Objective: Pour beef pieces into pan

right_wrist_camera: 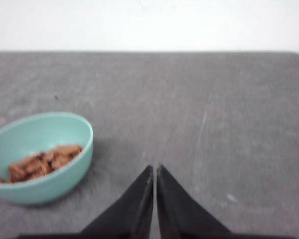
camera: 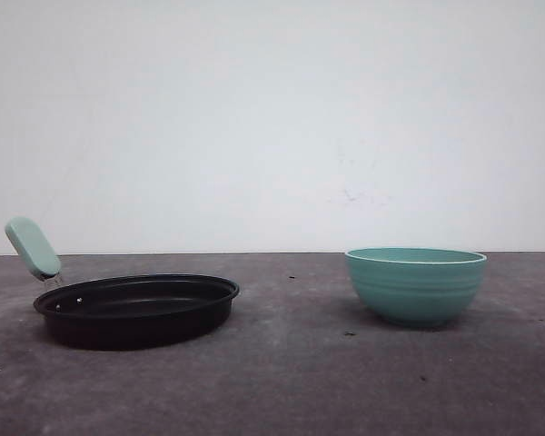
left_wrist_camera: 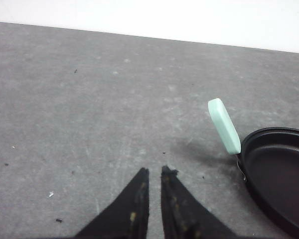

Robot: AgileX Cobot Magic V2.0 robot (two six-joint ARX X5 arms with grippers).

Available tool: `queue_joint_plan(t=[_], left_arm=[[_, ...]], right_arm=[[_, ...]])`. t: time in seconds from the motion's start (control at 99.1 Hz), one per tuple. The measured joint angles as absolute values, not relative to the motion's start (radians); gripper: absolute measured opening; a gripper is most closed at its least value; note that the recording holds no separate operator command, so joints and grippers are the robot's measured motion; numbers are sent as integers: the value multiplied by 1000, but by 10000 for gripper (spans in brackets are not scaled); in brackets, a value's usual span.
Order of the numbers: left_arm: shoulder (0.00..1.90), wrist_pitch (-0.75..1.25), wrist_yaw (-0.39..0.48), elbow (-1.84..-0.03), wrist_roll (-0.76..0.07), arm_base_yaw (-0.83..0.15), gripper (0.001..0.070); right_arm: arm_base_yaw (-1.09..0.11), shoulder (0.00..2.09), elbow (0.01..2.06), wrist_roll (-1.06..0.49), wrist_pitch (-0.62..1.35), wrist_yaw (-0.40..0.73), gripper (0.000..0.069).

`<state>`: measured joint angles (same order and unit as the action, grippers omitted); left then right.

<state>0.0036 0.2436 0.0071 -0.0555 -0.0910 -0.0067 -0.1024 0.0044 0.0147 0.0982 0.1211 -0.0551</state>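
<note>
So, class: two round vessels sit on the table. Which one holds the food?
The teal bowl, holding the beef pieces. The black pan with the mint-green handle looks empty.

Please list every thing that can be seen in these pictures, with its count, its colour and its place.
pan: one, black with a mint-green handle, on the table toward the left in the front view; nothing shows inside it.
bowl: one, teal with ribbed sides, on the table toward the right, apart from the pan.
beef pieces: one heap, orange-brown, inside the bowl; number of pieces too small to tell.
table: one, dark grey, with a few small dark specks, under everything.
wall: white, behind the table.
left gripper: one, black, fingers nearly together, holding nothing, above bare table beside the pan handle.
right gripper: one, black, fingers together, holding nothing, above bare table beside the bowl.
</note>
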Motion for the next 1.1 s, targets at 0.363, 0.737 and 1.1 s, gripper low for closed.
queue_joint_plan(t=[0.363,0.737,1.1], left_arm=[[4,221,37,-49,-346,-7,19],[95,260,215,-292,-592,-7,19],[673,433,291,-985,-487,-7,19]], right_arm=[[-102,4,15,298,57,-149,10],[-102,41,268,420,88,-189,9],[-102,410,878,267,321,-186,9]])
